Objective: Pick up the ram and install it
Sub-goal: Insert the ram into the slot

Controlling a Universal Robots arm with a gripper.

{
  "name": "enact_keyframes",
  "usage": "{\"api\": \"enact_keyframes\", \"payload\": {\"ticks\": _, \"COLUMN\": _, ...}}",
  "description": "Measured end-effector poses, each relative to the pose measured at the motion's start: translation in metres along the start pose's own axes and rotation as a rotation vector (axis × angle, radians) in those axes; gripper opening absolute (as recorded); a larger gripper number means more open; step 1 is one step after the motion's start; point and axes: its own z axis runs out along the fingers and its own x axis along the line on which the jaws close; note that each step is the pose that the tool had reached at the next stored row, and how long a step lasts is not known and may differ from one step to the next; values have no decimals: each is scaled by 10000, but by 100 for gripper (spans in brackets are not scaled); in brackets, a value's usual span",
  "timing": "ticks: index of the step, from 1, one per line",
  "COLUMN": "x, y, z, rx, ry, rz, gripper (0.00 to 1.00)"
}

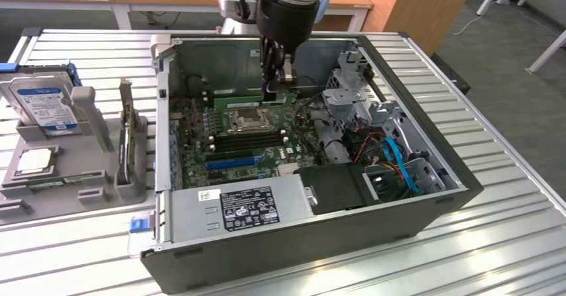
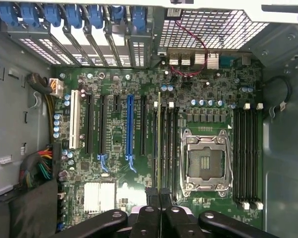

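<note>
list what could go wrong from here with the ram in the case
1. The pincer is shut on the ram, held edge-on at the memory slots beside the CPU socket. If the stick is slightly off its slot, pressing down may bend it or damage the slot.
2. The socket sits close by, so a sideways slip could strike it.

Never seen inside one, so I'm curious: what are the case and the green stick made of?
Case: looks like sheet metal, dark grey outside, dull bare silver inside, with thin folded edges. Ram: probably rigid circuit board, green coated, thin and flat; exact material unclear.
</note>
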Motion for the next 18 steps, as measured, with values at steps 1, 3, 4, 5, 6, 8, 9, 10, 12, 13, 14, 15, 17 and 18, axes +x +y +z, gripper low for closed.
{"api": "enact_keyframes", "payload": {"ticks": 1, "x": 0, "y": -1, "z": 14, "rx": 0, "ry": 1, "rz": 0, "gripper": 11}}
{"api": "enact_keyframes", "payload": {"ticks": 3, "x": 1, "y": -2, "z": 42, "rx": 1, "ry": 0, "rz": 0, "gripper": 11}}
{"api": "enact_keyframes", "payload": {"ticks": 4, "x": 1, "y": -3, "z": 56, "rx": 1, "ry": -1, "rz": 0, "gripper": 11}}
{"api": "enact_keyframes", "payload": {"ticks": 5, "x": 1, "y": -4, "z": 68, "rx": 1, "ry": -1, "rz": 0, "gripper": 11}}
{"api": "enact_keyframes", "payload": {"ticks": 6, "x": 2, "y": -4, "z": 79, "rx": 0, "ry": 0, "rz": 0, "gripper": 11}}
{"api": "enact_keyframes", "payload": {"ticks": 8, "x": 2, "y": -6, "z": 100, "rx": 1, "ry": 0, "rz": 0, "gripper": 11}}
{"api": "enact_keyframes", "payload": {"ticks": 9, "x": 2, "y": -6, "z": 111, "rx": 1, "ry": -1, "rz": 0, "gripper": 11}}
{"api": "enact_keyframes", "payload": {"ticks": 10, "x": 2, "y": -7, "z": 123, "rx": 1, "ry": 0, "rz": 0, "gripper": 11}}
{"api": "enact_keyframes", "payload": {"ticks": 12, "x": 3, "y": -8, "z": 144, "rx": 1, "ry": 0, "rz": 0, "gripper": 11}}
{"api": "enact_keyframes", "payload": {"ticks": 13, "x": 3, "y": -8, "z": 154, "rx": 1, "ry": 0, "rz": 0, "gripper": 11}}
{"api": "enact_keyframes", "payload": {"ticks": 14, "x": 4, "y": -9, "z": 163, "rx": 1, "ry": 0, "rz": 0, "gripper": 11}}
{"api": "enact_keyframes", "payload": {"ticks": 15, "x": 4, "y": -9, "z": 172, "rx": 1, "ry": 0, "rz": 0, "gripper": 11}}
{"api": "enact_keyframes", "payload": {"ticks": 17, "x": 4, "y": -10, "z": 189, "rx": 1, "ry": 1, "rz": 0, "gripper": 11}}
{"api": "enact_keyframes", "payload": {"ticks": 18, "x": 4, "y": -11, "z": 197, "rx": 1, "ry": 0, "rz": 0, "gripper": 11}}
